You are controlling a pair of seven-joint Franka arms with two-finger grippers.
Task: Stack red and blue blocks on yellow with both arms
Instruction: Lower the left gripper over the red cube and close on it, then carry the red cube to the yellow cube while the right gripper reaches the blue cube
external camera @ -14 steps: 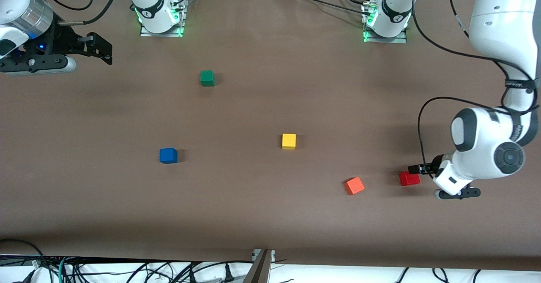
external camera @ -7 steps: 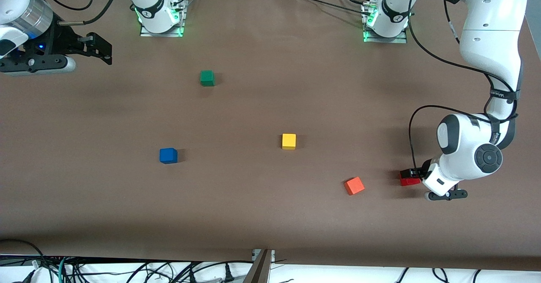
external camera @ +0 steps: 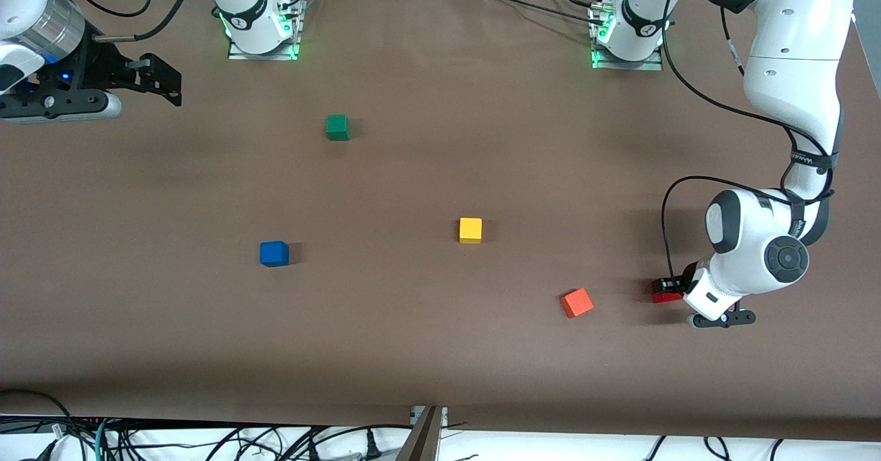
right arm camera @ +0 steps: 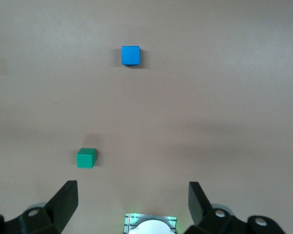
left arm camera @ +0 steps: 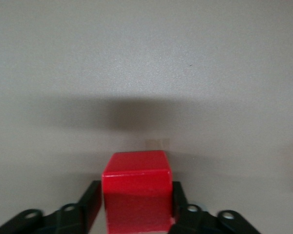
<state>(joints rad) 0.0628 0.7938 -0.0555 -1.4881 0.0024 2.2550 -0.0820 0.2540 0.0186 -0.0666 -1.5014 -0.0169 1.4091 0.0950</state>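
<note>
The red block (external camera: 665,298) sits on the table toward the left arm's end, nearer the front camera than the yellow block (external camera: 471,230). My left gripper (external camera: 667,287) is down over it and hides most of it. In the left wrist view the red block (left arm camera: 136,190) fills the gap of the left gripper (left arm camera: 136,189), and both black fingers (left arm camera: 90,202) are closing toward its sides. The blue block (external camera: 274,253) (right arm camera: 131,55) lies toward the right arm's end. My right gripper (external camera: 165,79) (right arm camera: 133,192) waits open in the air with nothing between its fingers.
A green cube (external camera: 337,127) (right arm camera: 86,157) lies closer to the arms' bases than the blue block. A lighter orange-red cube (external camera: 577,303) rests beside the red block, on the yellow block's side of it. The right arm's base (external camera: 261,27) stands at the table's edge.
The left arm slid in and lowered over the red block, and its fingers are closing toward the block's sides. The right arm has not moved.
</note>
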